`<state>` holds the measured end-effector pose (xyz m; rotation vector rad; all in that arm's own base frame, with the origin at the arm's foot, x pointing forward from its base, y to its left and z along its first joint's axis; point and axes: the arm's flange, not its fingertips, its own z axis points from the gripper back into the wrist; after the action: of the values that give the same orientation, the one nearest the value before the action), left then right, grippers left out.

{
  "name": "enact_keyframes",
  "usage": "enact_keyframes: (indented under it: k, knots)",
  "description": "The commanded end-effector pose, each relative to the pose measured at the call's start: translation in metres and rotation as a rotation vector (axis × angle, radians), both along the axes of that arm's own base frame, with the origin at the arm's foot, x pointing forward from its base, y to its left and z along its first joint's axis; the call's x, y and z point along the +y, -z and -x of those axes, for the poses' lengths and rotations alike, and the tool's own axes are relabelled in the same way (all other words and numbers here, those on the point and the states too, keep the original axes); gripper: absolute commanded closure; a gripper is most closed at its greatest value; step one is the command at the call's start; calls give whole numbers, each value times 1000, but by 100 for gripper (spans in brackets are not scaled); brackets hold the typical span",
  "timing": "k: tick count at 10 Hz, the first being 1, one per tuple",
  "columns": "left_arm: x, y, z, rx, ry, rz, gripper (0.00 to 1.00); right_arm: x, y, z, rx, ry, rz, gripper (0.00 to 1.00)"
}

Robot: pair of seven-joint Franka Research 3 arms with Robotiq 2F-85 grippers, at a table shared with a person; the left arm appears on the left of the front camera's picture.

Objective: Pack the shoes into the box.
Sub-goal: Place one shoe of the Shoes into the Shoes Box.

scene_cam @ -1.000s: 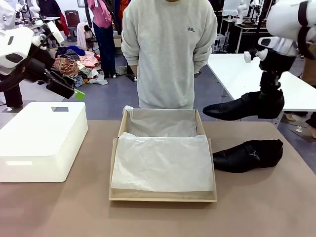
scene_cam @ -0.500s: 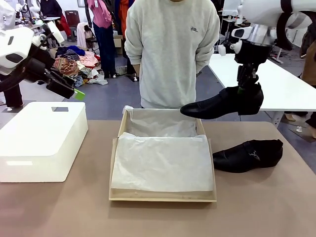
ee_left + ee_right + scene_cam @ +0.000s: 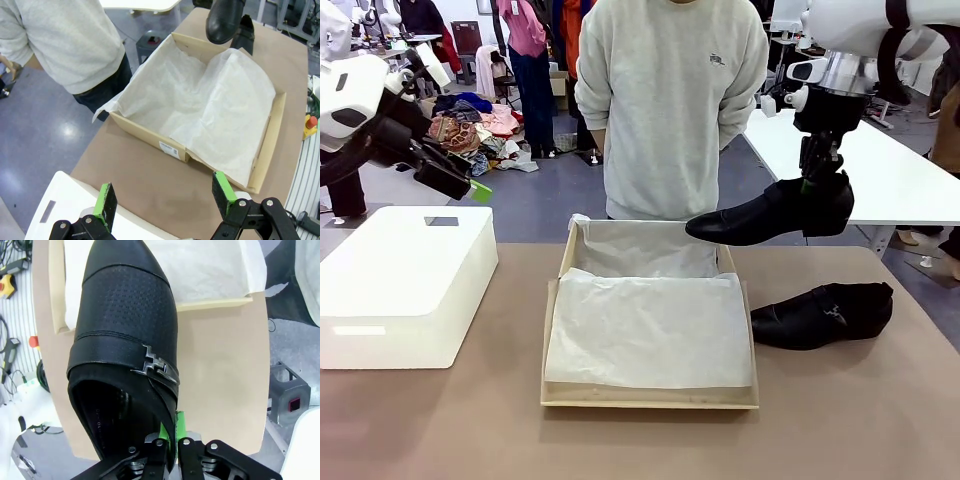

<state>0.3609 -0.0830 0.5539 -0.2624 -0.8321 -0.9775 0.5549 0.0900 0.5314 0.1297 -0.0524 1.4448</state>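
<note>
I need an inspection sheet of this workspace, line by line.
Surface: brown tabletop, no spills.
Job's things: tan cardboard shoebox open, lined with white tissue paper; glossy black dress shoe held, toe above box's far right corner; other black shoe lying right of box.
Clutter: big white rounded block, left.
Grippers: left gripper open, empty; right gripper shut on held shoe's heel.
Cables: loose cables beside table.
Surroundings: person in grey sweatshirt at far side; pile of clothes.
</note>
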Motion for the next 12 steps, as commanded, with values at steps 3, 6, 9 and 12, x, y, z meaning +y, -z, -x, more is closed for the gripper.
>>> enact_keyframes:
  k: [3, 6, 9, 12]
  knots:
    - [1, 2, 0, -4, 16, 11, 0, 0, 0, 0, 0, 0, 0, 100]
    - [1, 2, 0, -4, 16, 11, 0, 43, -17, -14, -19, 61, -32, 100]
    - [1, 2, 0, -4, 16, 11, 0, 94, -19, -31, -6, 72, -34, 100]
    - [1, 2, 0, -4, 16, 11, 0, 141, -8, -39, -39, 95, -39, 100]
